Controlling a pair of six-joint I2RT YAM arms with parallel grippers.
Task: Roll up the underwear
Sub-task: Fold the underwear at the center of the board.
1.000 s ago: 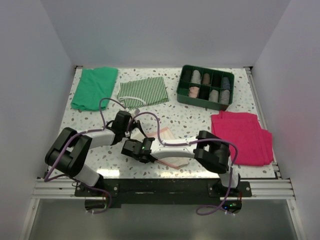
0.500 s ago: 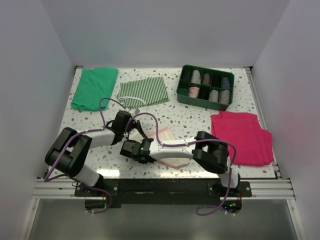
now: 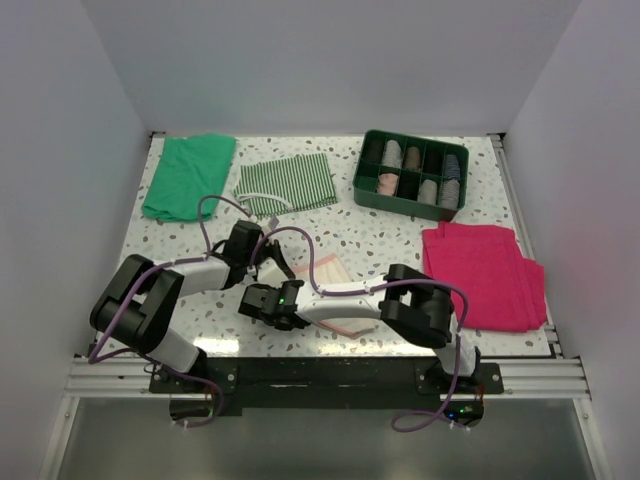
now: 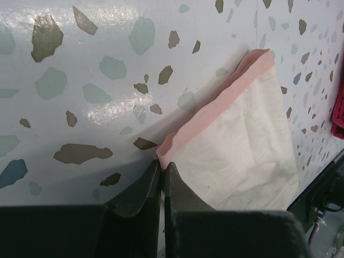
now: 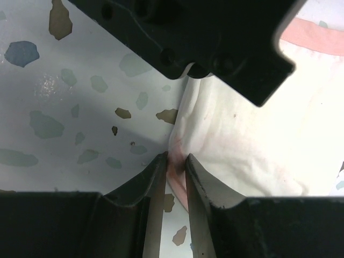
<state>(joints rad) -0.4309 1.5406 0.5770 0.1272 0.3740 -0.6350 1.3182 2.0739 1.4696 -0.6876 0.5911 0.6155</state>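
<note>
At upper left of the top view, a green cloth [image 3: 188, 175]; just right of it, a green-and-white striped cloth [image 3: 287, 183]. Lower centre, on the speckled table [image 3: 380, 235], the underwear [image 3: 333, 270], flat and pale with a pink hem, between both wrists. In the left wrist view, left gripper [image 4: 162, 167] pinched closed on a hem corner. In the right wrist view, right gripper [image 5: 176, 164] narrowed onto a pink fold at the garment's edge. Upper right, a green compartment tray [image 3: 400, 204] holding rolls; below it, a magenta cloth [image 3: 485, 275].
</note>
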